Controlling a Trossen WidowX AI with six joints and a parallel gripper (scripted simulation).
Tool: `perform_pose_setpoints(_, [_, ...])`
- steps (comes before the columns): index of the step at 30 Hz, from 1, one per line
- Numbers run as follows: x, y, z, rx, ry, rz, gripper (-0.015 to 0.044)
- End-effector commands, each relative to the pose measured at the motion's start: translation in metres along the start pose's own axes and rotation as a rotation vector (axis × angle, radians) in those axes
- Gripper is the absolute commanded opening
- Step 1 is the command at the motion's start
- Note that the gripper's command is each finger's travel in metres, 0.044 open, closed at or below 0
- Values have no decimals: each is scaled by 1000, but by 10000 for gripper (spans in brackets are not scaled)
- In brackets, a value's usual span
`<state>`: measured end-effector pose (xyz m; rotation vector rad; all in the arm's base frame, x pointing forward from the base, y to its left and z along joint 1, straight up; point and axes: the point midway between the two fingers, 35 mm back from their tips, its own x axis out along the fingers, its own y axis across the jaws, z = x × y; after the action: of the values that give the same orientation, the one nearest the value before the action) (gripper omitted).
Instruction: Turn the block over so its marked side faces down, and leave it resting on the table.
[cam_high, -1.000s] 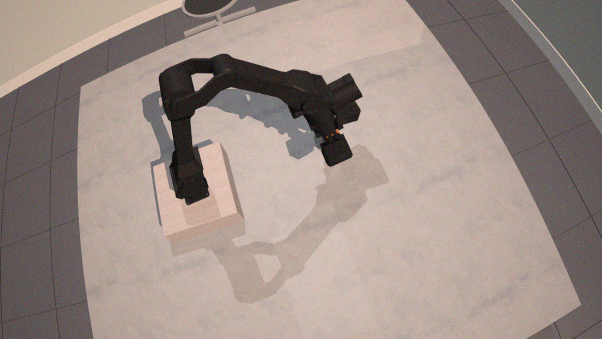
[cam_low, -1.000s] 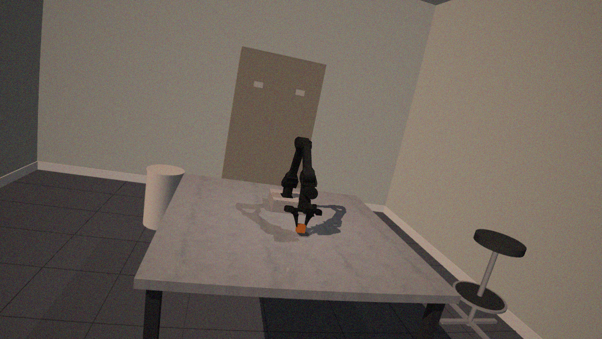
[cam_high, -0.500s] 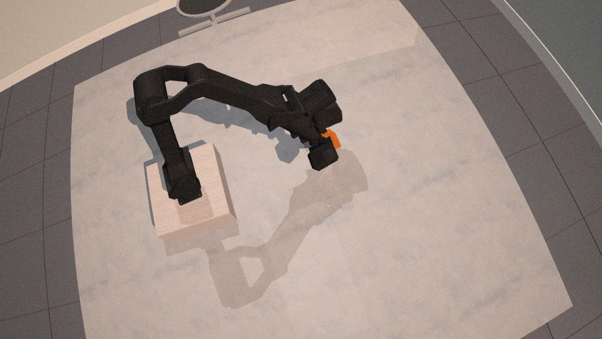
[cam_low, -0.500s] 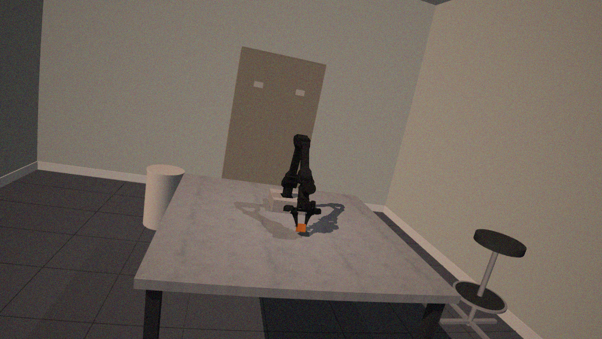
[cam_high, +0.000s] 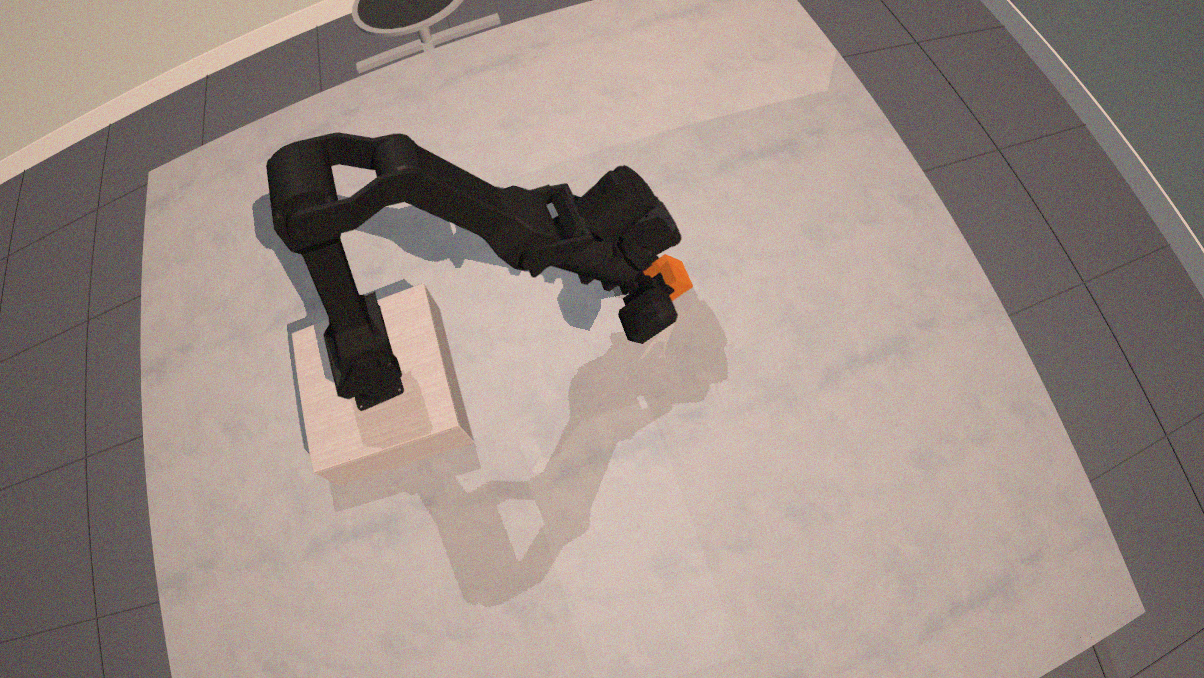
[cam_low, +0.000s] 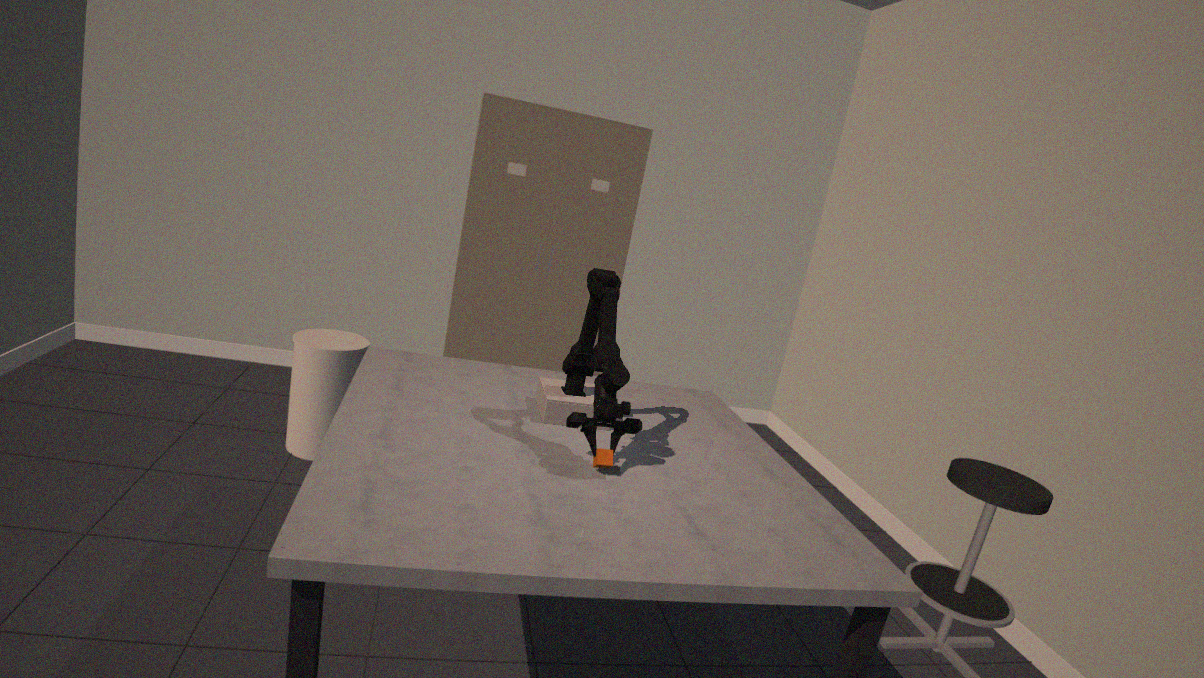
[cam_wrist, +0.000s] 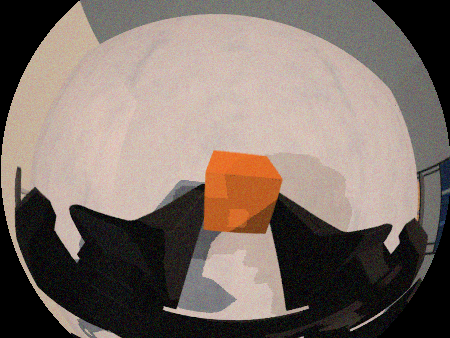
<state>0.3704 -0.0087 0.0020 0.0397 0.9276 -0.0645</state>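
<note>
An orange block (cam_high: 676, 276) (cam_low: 603, 458) (cam_wrist: 243, 200) is held between the two black fingers. My gripper (cam_high: 660, 272) (cam_low: 604, 453) (cam_wrist: 238, 194) is shut on it, one finger on each side. In the top view the block sits tilted, with one corner up. In the exterior view a small dark shadow lies just under it, and it looks slightly above the table (cam_high: 842, 471) (cam_low: 505, 522). The block faces that show are plain orange; the marked side does not show in any view. The wrist view shows two block faces, with shadows across the nearer one.
The arm stands on a pale wooden base block (cam_high: 425, 362) (cam_low: 564, 411), behind the gripper as seen in the exterior view. Off the table are a stool (cam_high: 425, 35) (cam_low: 1000, 485) and a white cylinder (cam_low: 318, 400).
</note>
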Motion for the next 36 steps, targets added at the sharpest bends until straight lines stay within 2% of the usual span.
perform_pose_setpoints(1, [10, -1, -8, -1, -34, -7, 0])
perform_pose_setpoints(15, [22, -1, -17, -2, -231, -7, 0])
perform_pose_setpoints(28, [12, -2, -25, 0, -410, -8, 0])
perform_pose_setpoints(36, [9, -2, -25, 0, -446, -8, 0])
